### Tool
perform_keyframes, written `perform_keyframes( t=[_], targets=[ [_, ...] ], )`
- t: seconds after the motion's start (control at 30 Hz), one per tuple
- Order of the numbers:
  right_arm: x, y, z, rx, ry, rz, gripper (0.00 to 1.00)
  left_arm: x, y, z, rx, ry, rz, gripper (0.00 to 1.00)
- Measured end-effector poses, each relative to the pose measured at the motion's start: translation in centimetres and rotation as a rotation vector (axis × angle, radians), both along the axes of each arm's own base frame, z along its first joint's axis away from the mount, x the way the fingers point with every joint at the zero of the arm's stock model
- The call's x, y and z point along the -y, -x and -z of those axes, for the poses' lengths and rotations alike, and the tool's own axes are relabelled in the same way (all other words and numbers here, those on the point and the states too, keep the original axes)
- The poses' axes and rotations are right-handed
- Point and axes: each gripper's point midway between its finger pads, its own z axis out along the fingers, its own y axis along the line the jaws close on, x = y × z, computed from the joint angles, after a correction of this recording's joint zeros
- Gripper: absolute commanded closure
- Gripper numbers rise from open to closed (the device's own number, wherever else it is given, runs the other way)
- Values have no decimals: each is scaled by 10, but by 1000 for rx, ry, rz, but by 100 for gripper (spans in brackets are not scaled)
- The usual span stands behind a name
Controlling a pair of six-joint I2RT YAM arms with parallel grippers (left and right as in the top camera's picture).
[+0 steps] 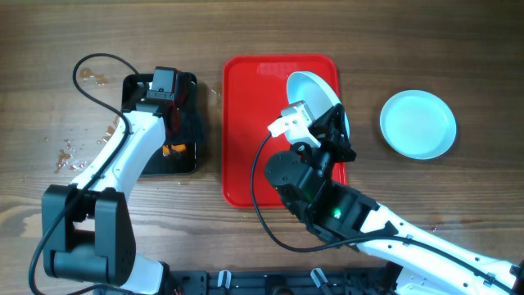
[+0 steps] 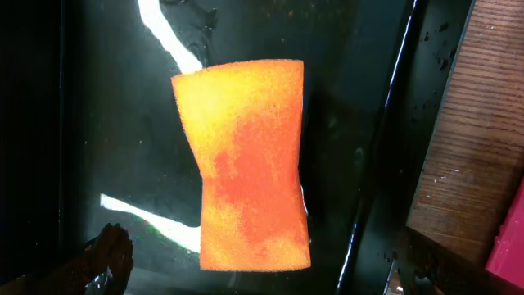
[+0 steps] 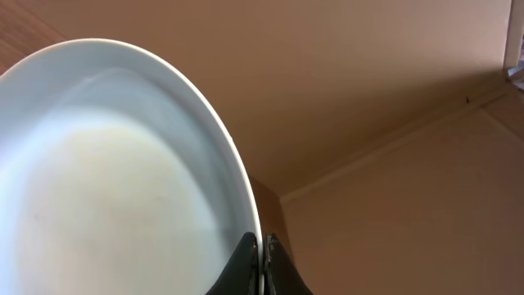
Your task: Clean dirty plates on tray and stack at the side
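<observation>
Pinched at its rim by the right gripper (image 3: pixel 263 250), one plate (image 3: pixel 106 180) tilts above the tray (image 1: pixel 246 123), seemingly presented for wiping, while the left gripper (image 1: pixel 166 88), whose jaws are open, hovers over the sponge (image 2: pixel 246 164) beneath it.

Even bright overhead light, glare on wet black tray (image 2: pixel 164 33), soft shadows

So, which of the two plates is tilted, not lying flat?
The held plate over the tray, pinched at its rim by the right gripper. The other plate lies flat on the table beside the tray.
</observation>
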Motion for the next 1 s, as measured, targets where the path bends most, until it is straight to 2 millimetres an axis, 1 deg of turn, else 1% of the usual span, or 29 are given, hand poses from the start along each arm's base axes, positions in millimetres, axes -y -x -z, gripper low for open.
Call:
perform_keyframes(
  t=[0.4,0.77,1.0],
  targets=[
    [0,0,0,-3,8,-1,96,0,0,0,0,0,0,0],
    [-1,0,2,-55,109,-20,96,0,0,0,0,0,0,0],
    [-1,0,2,-60,120,-21,96,0,0,0,0,0,0,0]
  ],
)
